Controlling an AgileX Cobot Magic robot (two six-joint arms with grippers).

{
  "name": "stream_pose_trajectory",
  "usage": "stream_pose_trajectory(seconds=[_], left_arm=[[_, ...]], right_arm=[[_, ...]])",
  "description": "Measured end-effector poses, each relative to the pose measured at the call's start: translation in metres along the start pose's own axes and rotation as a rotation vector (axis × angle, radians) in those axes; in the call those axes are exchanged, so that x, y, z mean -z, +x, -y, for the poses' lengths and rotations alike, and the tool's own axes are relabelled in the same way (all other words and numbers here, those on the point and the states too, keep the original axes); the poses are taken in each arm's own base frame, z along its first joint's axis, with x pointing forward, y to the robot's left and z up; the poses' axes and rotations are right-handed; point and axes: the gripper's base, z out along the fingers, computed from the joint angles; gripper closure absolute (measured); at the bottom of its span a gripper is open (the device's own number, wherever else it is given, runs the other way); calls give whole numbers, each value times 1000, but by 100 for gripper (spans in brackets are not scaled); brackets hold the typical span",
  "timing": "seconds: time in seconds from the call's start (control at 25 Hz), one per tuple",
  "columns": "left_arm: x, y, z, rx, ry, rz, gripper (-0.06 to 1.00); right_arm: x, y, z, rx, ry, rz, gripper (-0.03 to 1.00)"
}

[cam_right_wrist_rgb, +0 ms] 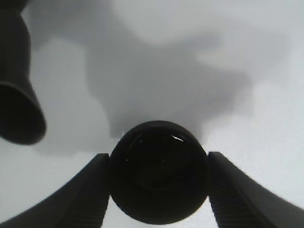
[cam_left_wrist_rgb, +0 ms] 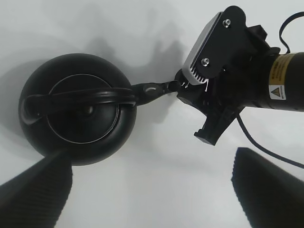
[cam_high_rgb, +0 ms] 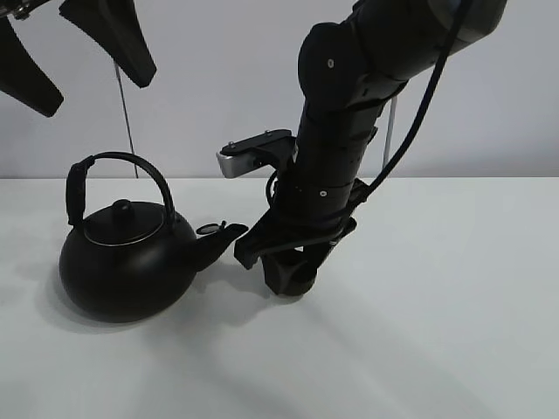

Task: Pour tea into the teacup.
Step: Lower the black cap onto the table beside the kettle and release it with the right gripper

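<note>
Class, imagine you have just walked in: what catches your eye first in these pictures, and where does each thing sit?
The big black kettle with its arched handle stands on the left of the white table, its spout aimed right. Just off that spout, the right gripper clasps the small black teacup down near the tabletop. The left gripper hangs open high above the kettle.

One kettle (cam_high_rgb: 127, 262) is counted, and on it are seen one arched handle (cam_high_rgb: 122, 158), one lid (cam_high_rgb: 122, 223) and one spout (cam_high_rgb: 214, 246). One teacup (cam_right_wrist_rgb: 159, 166) is counted. Two grippers are counted, one left gripper (cam_left_wrist_rgb: 152, 187) and one right gripper (cam_right_wrist_rgb: 159, 199), each with two fingers (cam_right_wrist_rgb: 90, 194). One white table (cam_high_rgb: 454, 305) is seen.
</note>
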Motion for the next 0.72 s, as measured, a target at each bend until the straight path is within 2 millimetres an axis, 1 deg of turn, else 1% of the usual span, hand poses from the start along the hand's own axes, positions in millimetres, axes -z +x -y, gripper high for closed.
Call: stream_pose_trajectory(seconds=[0.16,0.48,0.56,0.64,0.72], left_arm=[[0,0,0,0,0,0,29],[0,0,0,0,0,0,29],[0,0,0,0,0,0,29],[0,0,0,0,0,0,29],[0,0,0,0,0,0,29]], right_arm=[[-4,1,0,0,-1,-7,57],[-5,0,0,-1,-2,-6,56],[-5,0,0,-1,-2,-6,50],[-5,0,0,-1,-3,-6,39],[-5,0,0,-14,-4,-8,34]])
